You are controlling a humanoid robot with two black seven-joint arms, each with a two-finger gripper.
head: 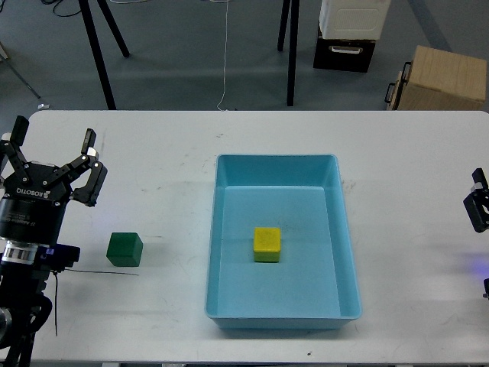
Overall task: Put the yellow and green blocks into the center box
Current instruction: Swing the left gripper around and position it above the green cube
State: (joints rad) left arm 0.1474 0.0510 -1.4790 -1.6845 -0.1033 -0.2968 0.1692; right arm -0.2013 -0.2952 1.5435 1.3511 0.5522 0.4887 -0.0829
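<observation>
A yellow block [267, 244] lies inside the light blue box [348, 252] at the table's middle. A green block [124, 249] sits on the white table left of the box. My left gripper [53, 155] is open and empty, up and to the left of the green block and apart from it. My right gripper [478, 205] shows only partly at the right edge; its fingers cannot be told apart.
The white table's [153, 168] far edge runs along the top. Beyond it on the floor stand black tripod legs [99, 53], a black and white case [348, 34] and a wooden cabinet [443, 76]. A thin black cable [99, 272] sticks out from my left arm.
</observation>
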